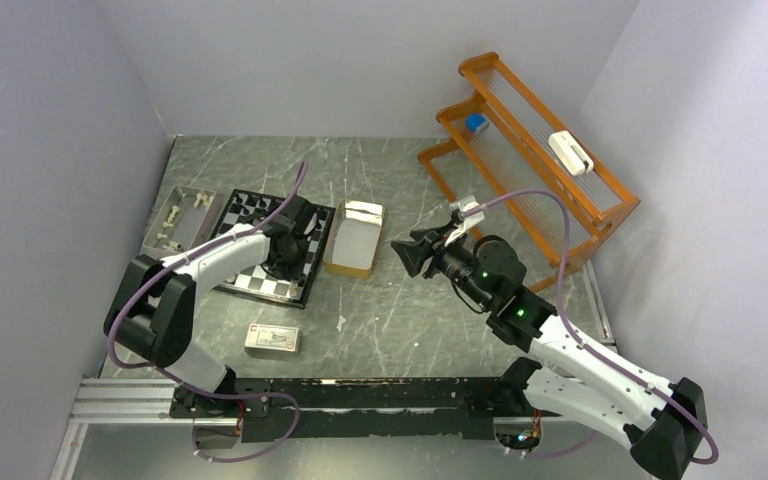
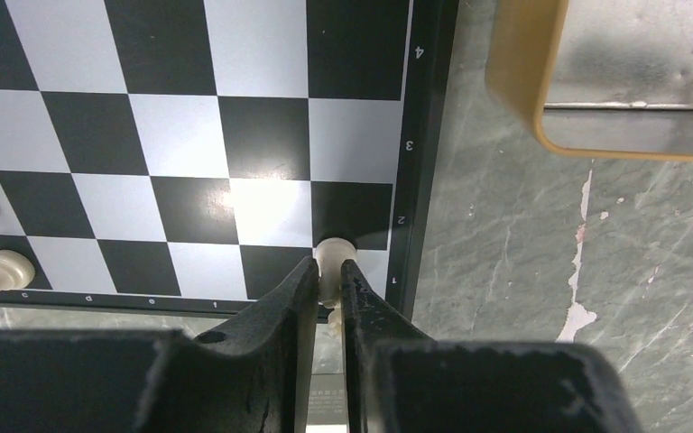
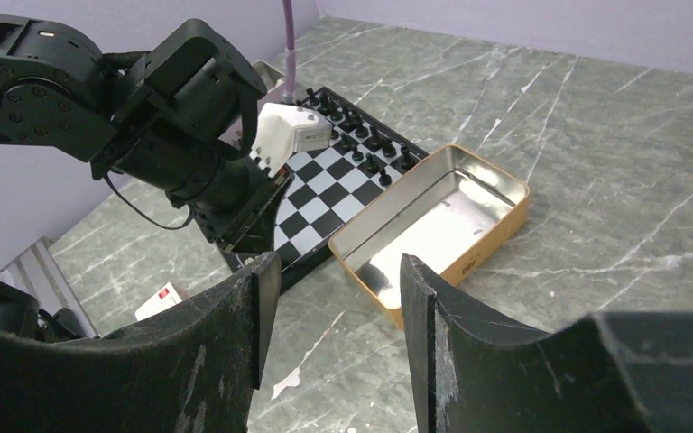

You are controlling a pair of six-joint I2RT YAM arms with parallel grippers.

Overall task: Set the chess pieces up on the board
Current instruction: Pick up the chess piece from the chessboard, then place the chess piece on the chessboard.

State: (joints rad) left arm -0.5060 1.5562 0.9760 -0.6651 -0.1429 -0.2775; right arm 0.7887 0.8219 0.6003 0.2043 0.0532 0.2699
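Left gripper jaws pinched on pale piece at board's 5 o'clock corner, wrist view; probably seating it on its square. Right gripper jaws apart, empty, hangs at tin's 3 o'clock, clear of the work.

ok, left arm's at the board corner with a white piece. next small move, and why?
Probably lower a touch so the piece sits flat, then open. The left gripper pinches a white piece over the corner square of the board, right by the rim. The wrist view doesn't show whether its base is down.
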